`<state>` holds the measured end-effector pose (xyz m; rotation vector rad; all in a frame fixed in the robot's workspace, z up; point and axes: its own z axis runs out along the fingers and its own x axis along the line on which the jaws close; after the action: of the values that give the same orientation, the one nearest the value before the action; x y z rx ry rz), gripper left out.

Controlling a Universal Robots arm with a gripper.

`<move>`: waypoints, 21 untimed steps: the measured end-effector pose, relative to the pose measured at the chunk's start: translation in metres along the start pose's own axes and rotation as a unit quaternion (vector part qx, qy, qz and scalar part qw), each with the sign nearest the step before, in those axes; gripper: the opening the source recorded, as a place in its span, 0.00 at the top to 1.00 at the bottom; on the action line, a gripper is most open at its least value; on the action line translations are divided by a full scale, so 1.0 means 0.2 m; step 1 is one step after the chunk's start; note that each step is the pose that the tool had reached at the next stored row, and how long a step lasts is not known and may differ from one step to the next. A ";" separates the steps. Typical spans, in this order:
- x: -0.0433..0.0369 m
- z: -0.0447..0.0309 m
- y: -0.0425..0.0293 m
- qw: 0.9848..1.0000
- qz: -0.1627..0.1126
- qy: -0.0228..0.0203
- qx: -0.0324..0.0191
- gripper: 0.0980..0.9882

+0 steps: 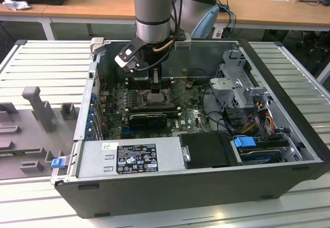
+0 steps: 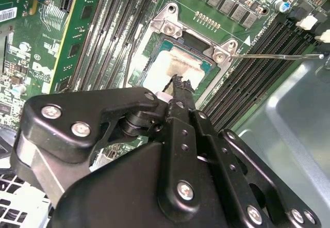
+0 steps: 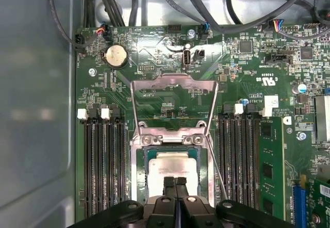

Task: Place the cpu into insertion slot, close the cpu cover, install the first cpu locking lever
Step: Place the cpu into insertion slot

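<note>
The cpu [image 3: 172, 167] lies flat in the socket on the green motherboard [image 3: 242, 73], its pale silver top also seen in the second wrist view [image 2: 170, 65]. The cpu cover [image 3: 154, 82], a thin metal frame, stands swung open behind the socket, away from the chip. My gripper [image 3: 175, 181] hangs right over the cpu with its two black fingers pressed together and nothing between them; its tips are at or just above the chip's top. A thin wire locking lever [image 2: 278, 57] sticks out beside the socket, unlatched. In the exterior view the gripper [image 1: 156, 86] reaches down into the open computer case.
Black memory slots [image 3: 103, 161] flank the socket on both sides. Cables [image 3: 216, 6] run along the board's edge. The case holds a power supply [image 1: 129, 158], a black expansion card [image 1: 148, 118] and a drive cage [image 1: 240, 86]. Grey case wall [image 3: 36, 109] stands close by.
</note>
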<state>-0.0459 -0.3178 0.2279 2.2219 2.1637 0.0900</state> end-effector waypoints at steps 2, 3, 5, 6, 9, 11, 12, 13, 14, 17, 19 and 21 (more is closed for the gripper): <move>0.000 -0.008 0.001 1.000 0.000 0.000 0.000 0.99; 0.000 -0.011 0.001 1.000 0.000 0.000 0.000 0.99; 0.000 -0.014 0.001 1.000 0.000 0.000 0.000 0.99; 0.000 -0.016 0.001 1.000 0.000 0.000 0.000 0.99; 0.000 -0.023 0.001 1.000 0.000 0.000 0.000 0.99; 0.000 -0.026 0.002 1.000 0.000 0.000 0.000 0.99; 0.000 -0.029 0.002 1.000 0.000 0.000 0.000 0.99; 0.000 -0.032 0.002 1.000 0.000 0.000 0.000 0.99; 0.000 -0.033 0.002 1.000 0.000 0.000 0.000 0.99; 0.001 -0.043 0.003 1.000 0.000 0.000 0.000 0.99; 0.001 -0.055 0.004 1.000 0.000 0.000 0.000 0.99; 0.001 -0.062 0.004 1.000 0.000 0.000 0.000 0.99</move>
<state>-0.0460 -0.3178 0.2402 2.2219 2.1637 0.0901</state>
